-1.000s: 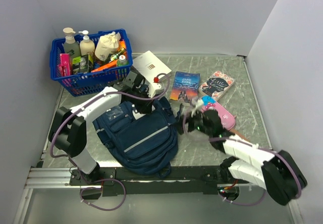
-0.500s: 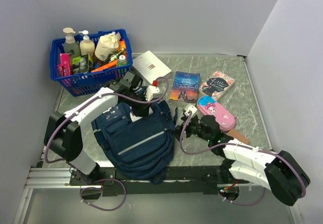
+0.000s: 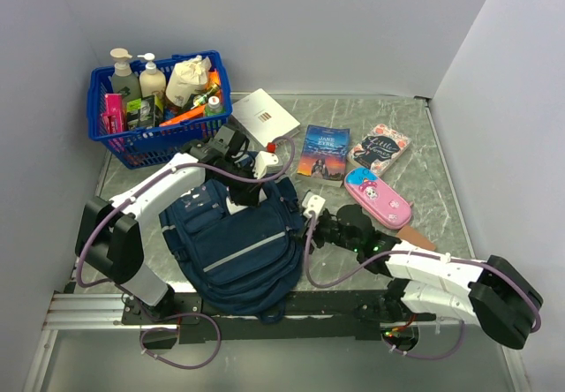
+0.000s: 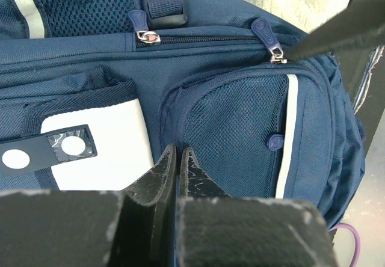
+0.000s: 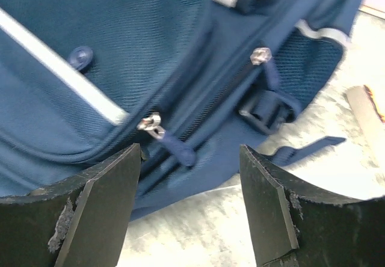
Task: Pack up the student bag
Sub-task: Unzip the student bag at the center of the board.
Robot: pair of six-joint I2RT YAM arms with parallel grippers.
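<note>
Student bag (image 3: 243,246), a navy backpack, lies flat and front side up on the near-left part of the tabletop (image 3: 433,167), between the two arms. Grey stripe runs diagonally across the front.

Left gripper (image 4: 178,162) is at the bag's far end. Jaws clenched together, tips down against the fabric between the white patch (image 4: 102,147) and the mesh pocket (image 4: 231,135). Can't tell if any cloth is caught between them.

Right gripper (image 5: 189,159) is at the bag's right side, low over it. Jaws closing but still partly open, nothing between them. A silver zipper pull (image 5: 151,124) and a strap buckle (image 5: 264,112) show past them, image blurred.

Right of the bag, well apart from it:
- "Jane Eyre" book (image 3: 323,152)
- floral-cover book (image 3: 380,148)
- pink pencil case (image 3: 378,198) near the right arm
- brown flat strip (image 3: 415,236) just beside the case, type unclear

White booklet (image 3: 263,115) lies beyond the left gripper. Blue plastic basket (image 3: 119,140) stands at the far-left corner, full of bottles and small items.
</note>
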